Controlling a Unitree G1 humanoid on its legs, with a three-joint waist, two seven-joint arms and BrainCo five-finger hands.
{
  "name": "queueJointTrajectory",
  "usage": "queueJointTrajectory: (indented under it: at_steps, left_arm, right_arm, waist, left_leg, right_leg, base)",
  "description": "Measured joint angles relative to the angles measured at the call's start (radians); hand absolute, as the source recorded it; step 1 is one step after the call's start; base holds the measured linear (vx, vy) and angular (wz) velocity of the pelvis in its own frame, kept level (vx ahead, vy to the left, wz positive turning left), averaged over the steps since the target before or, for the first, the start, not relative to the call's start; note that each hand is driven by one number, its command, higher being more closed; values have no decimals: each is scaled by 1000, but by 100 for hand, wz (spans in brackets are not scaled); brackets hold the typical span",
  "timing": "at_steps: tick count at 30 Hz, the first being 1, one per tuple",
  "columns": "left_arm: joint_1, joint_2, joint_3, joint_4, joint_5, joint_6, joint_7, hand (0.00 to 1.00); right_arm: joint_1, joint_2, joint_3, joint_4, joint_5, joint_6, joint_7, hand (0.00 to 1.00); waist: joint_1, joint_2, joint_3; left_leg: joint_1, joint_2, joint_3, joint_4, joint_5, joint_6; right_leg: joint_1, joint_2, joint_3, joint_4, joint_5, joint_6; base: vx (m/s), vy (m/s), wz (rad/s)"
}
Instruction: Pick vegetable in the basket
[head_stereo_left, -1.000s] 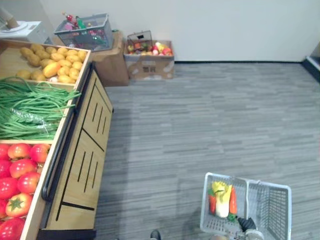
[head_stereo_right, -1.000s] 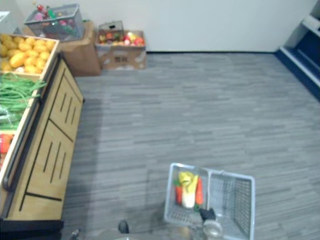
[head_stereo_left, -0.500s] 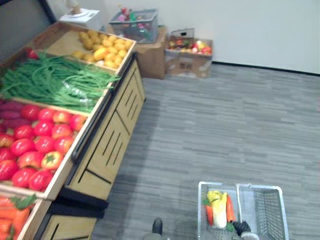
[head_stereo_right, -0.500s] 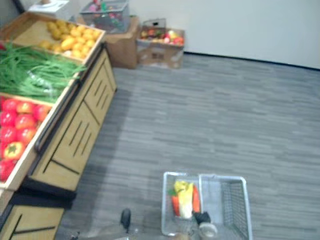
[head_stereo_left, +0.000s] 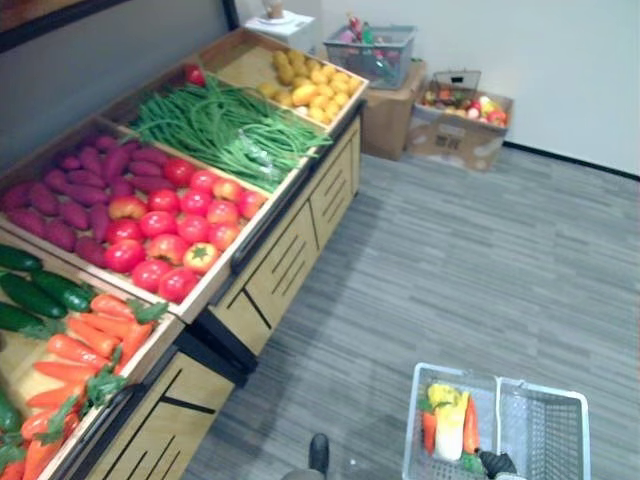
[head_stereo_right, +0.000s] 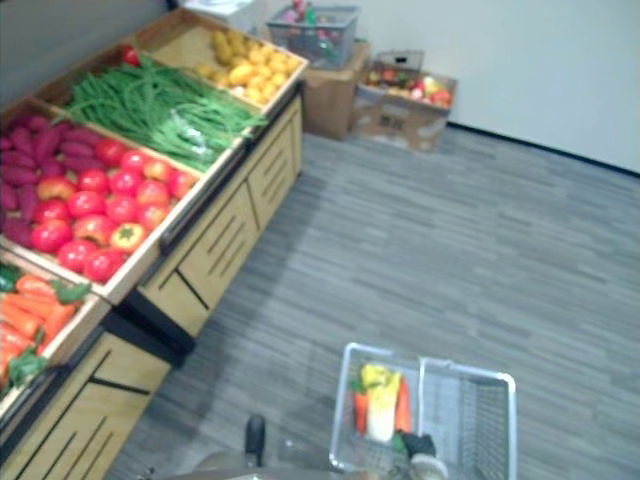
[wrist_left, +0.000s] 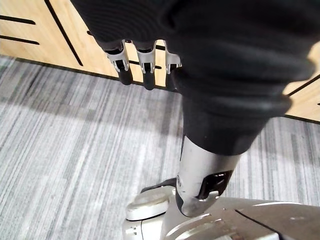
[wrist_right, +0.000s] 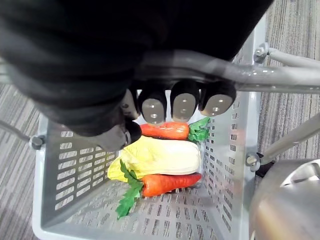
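- Right hand (wrist_right: 182, 105): curled round basket handle (wrist_right: 280, 77); carrots (wrist_right: 167, 131) and cabbage (wrist_right: 165, 157) lie in the basket (wrist_right: 65, 165) beneath it.
- Left hand (wrist_left: 137, 60): relaxed, empty.
- Produce stand (head_stereo_left: 290, 265): brought further into view by a camera turn; more picking is judged next.

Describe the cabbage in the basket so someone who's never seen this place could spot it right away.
To the right of the long wooden vegetable stand, over the grey floor, the right hand holds a grey plastic basket by its handle. In the basket's bottom lies the cabbage: pale white with yellow-green leaves, the one thick piece between two thin orange carrots.
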Motion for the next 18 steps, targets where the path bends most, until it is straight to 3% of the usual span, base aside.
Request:
queueJointTrajectory:
  at_steps: [2,4,6,7,9,10,15,18]
  left_arm:
    - [0,5,-18,2,5,0,0,0]
    - [1,12,-44,9,6,0,-2,0]
    - [10,18,-69,8,6,0,-6,0]
    - [12,23,-73,8,6,0,-7,0]
    - [16,42,-74,6,5,0,-10,0]
    - [15,43,-72,6,4,0,-9,0]
    - [15,30,-35,8,-26,-9,-21,0]
    - [13,10,17,10,-143,-28,-40,0]
  right_arm:
    - [1,0,-2,-1,0,2,0,100]
    - [-1,-4,-2,-6,-1,0,-4,100]
    - [-17,0,0,-22,-1,1,-3,100]
    - [-18,4,1,-22,-1,-1,-3,100]
    - [-16,26,2,-24,-1,-1,0,100]
    - [-16,28,1,-24,-1,0,0,100]
    - [-12,26,-2,-17,0,4,-1,100]
    - [-8,27,-8,-10,1,5,-1,100]
  waist:
    - [-3,-2,1]
    - [-17,0,6]
    - [-18,14,7]
    - [-18,14,8]
    - [-17,-18,-1]
    - [-18,-19,-2]
    - [-17,-4,-6]
    - [-18,6,-18]
  left_leg:
    - [5,-4,-3,0,-10,14]
    - [7,8,-5,0,-10,14]
    - [35,40,7,0,-11,14]
    - [36,44,7,0,-12,14]
    - [35,54,-3,0,-12,14]
    - [34,58,-3,0,-11,13]
    - [29,76,8,0,-14,-3]
    - [13,79,20,0,-8,-16]
  right_leg:
    - [-1,-14,0,38,1,-7]
    - [-23,-27,12,126,7,-47]
    - [-81,-28,88,260,42,-99]
    - [-97,-26,112,282,46,-103]
    - [-105,2,192,278,47,-102]
    - [-102,9,196,270,48,-100]
    - [-67,47,203,160,48,-96]
    - [-40,68,212,59,41,-79]
  base:
    - [5,47,20]
    - [2,32,20]
    - [55,51,-6]
    - [34,14,-5]
    - [49,-33,5]
    - [58,-52,-2]
    - [44,-82,-13]
    - [68,-111,-13]
